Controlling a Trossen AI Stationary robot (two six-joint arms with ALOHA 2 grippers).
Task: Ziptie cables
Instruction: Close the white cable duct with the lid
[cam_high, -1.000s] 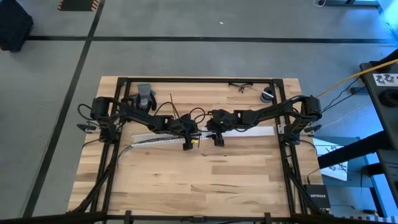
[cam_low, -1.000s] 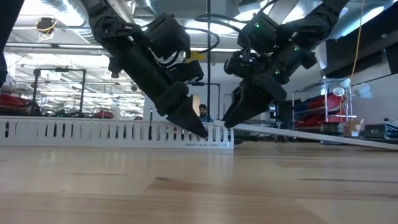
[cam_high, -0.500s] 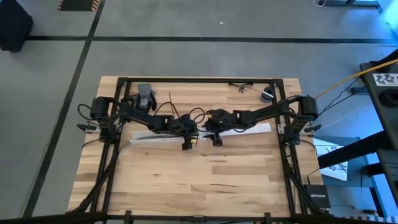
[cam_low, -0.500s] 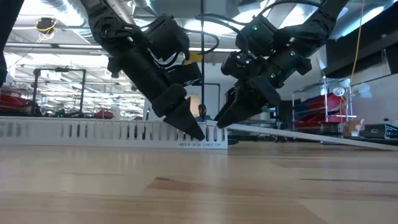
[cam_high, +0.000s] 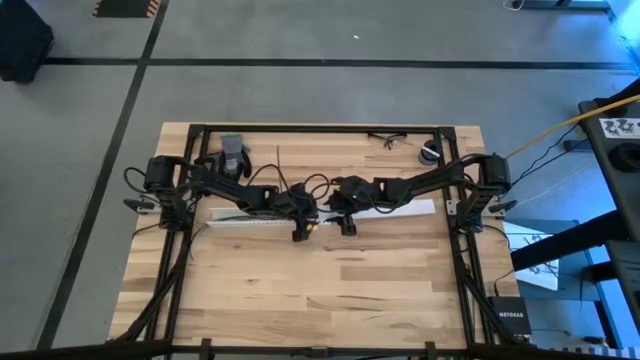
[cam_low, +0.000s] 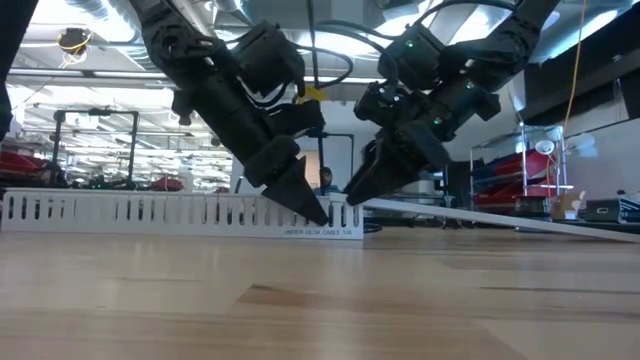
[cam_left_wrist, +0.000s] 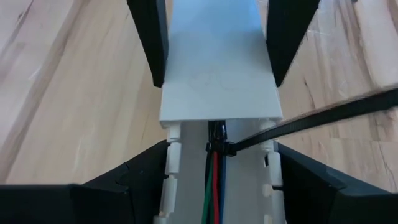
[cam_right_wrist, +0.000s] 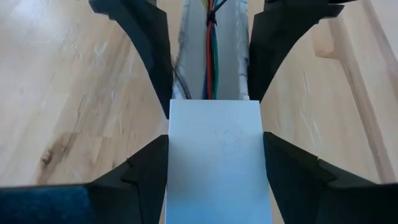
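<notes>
I see a pale wooden tabletop (cam_high: 330, 280) with satin-smooth grain, a matt white plastic channel (cam_left_wrist: 217, 68), glossy-sheathed cables (cam_left_wrist: 214, 186), a matt black plastic ziptie (cam_left_wrist: 323, 117), and matt dark end effector fingers (cam_right_wrist: 140, 31).

Light wooden plank table (cam_high: 330, 290), long white slotted plastic channel (cam_low: 150, 212) mid-frame, grey knit glove (cam_high: 233, 155) upper left, dark-framed glasses (cam_high: 387, 140) upper right.

Industrial lab, taped concrete floor (cam_high: 300, 90), exposed ceiling ducts (cam_low: 90, 20), equipment racks (cam_low: 95, 150)
</notes>
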